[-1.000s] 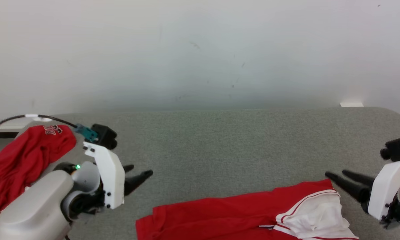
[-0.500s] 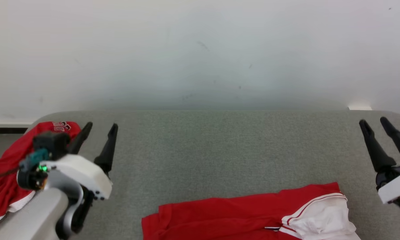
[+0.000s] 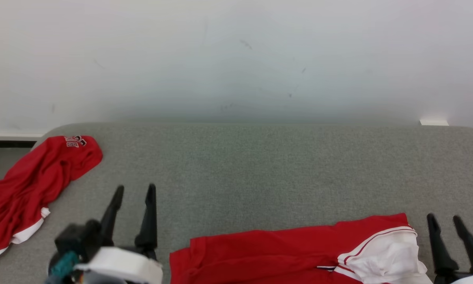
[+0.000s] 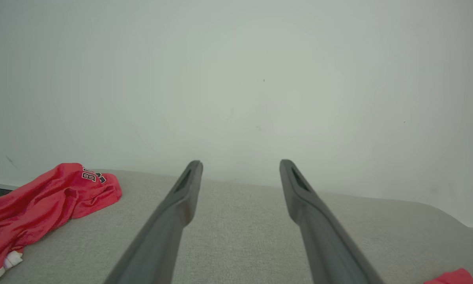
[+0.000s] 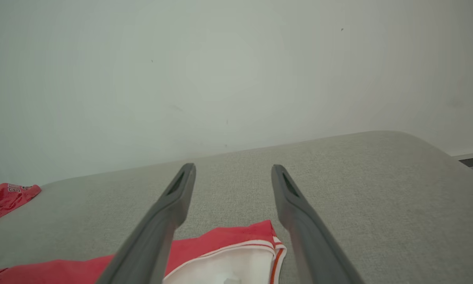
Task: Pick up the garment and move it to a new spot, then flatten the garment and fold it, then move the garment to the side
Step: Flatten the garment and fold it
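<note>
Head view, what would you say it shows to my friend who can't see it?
A red and white garment lies spread at the near edge of a grey padded table, between the open, empty left gripper and right gripper. A second red garment lies crumpled at the table's left end, with a white wall behind.

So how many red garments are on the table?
2. A crumpled garment lies far left on the table; a red-and-white garment at its near edge, partly out of frame.

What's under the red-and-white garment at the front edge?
The garment lies on the grey table. Its cloth hides anything beneath, and its near part runs out of frame.
</note>
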You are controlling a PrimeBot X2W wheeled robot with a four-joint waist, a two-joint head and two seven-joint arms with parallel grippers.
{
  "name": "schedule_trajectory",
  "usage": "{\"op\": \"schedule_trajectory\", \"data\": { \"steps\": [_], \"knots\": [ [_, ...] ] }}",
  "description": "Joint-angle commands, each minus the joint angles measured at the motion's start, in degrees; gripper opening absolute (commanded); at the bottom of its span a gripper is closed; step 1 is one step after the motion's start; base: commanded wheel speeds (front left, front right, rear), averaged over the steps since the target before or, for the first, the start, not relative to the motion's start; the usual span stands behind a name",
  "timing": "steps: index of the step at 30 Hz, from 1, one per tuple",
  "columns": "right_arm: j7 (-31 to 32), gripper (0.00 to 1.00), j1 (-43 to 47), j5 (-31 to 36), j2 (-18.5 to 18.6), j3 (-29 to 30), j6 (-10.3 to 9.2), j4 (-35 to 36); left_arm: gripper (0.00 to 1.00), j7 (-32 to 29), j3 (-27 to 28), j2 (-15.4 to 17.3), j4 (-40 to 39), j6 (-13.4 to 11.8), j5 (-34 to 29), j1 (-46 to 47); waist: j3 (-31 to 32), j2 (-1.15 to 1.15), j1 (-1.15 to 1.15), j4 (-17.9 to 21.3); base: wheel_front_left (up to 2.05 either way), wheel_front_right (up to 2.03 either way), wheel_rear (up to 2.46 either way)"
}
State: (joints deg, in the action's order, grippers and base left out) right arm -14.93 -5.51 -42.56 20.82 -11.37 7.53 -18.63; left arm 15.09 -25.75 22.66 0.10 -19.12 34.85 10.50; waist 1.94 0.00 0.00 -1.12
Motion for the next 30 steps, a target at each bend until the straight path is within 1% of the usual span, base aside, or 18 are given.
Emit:
{"op": "schedule_trajectory", "data": {
  "steps": [1, 3, 4, 5, 11, 12, 16, 19, 23, 29, 30],
  "knots": [
    [0.4, 1.00, 1.0, 0.6, -0.4, 0.3, -0.10, -0.5, 1.00, 0.0, 1.9, -1.6, -0.5, 1.0, -1.7, -2.7, -0.4, 0.00, 0.00, 0.1, 0.00, 0.00, 0.00],
    [1.1, 1.00, 1.8, 1.3, -1.3, 0.8, -0.10, -1.7, 1.00, 0.1, 4.6, -3.7, -1.1, 2.6, -5.0, -5.1, -0.9, 0.00, 0.00, 0.0, 0.00, 0.00, 0.00],
    [1.1, 1.00, 1.8, 1.3, -1.3, 0.8, -0.10, -1.7, 1.00, 0.1, 4.6, -3.7, -1.1, 2.6, -5.0, -5.1, -0.9, 0.00, 0.00, 0.0, 0.00, 0.00, 0.00],
    [2.0, 1.00, 1.9, 1.4, -2.2, 1.4, -0.10, -3.4, 1.00, 0.1, 6.5, -5.9, -0.8, 4.1, -6.9, -7.2, -1.2, 0.00, 0.00, -0.2, 0.00, 0.00, 0.00],
    [6.5, 1.00, -1.1, 2.0, -3.4, 1.7, -0.10, -9.6, 1.00, 0.1, 11.2, -10.4, 1.6, 9.4, -11.6, -9.0, -1.5, 0.00, 0.00, -1.2, 0.00, 0.00, 0.00],
    [6.5, 1.00, -1.1, 2.0, -3.4, 1.7, -0.10, -9.6, 1.00, 0.1, 11.2, -10.4, 1.6, 9.4, -11.6, -9.0, -1.5, 0.00, 0.00, -1.2, 0.00, 0.00, 0.00],
    [11.1, 1.00, -3.0, 1.9, -3.8, 0.8, -0.10, -13.5, 1.00, 0.1, 13.2, -12.5, 3.1, 12.1, -13.7, -8.9, -1.4, 0.00, 0.00, -1.8, 0.00, 0.00, 0.00],
    [15.2, 1.00, -4.3, 1.9, -3.9, 1.0, -0.10, -17.6, 1.00, 0.1, 14.2, -13.9, 4.2, 13.9, -15.4, -8.5, -1.5, 0.00, 0.00, -2.4, 0.00, 0.00, 0.00],
    [20.0, 1.00, -5.8, 1.0, -5.6, 2.5, -0.10, -22.9, 1.00, 0.0, 15.3, -15.3, 5.4, 15.8, -16.6, -8.2, -1.7, 0.00, 0.00, -3.4, 0.00, 0.00, 0.00],
    [26.9, 1.00, -5.8, 0.5, -7.6, 0.9, -0.03, -26.4, 1.00, 0.0, 16.9, -16.9, 6.9, 17.8, -18.4, -8.3, -2.3, 0.00, 0.00, -4.4, 0.00, 0.00, 0.00],
    [28.2, 0.58, -5.7, 0.2, -7.9, 0.4, 0.05, -26.7, 1.00, 0.0, 17.2, -17.2, 7.0, 18.1, -18.5, -8.2, -2.4, 0.00, 0.00, -4.5, 0.00, 0.00, 0.00]
  ]
}}
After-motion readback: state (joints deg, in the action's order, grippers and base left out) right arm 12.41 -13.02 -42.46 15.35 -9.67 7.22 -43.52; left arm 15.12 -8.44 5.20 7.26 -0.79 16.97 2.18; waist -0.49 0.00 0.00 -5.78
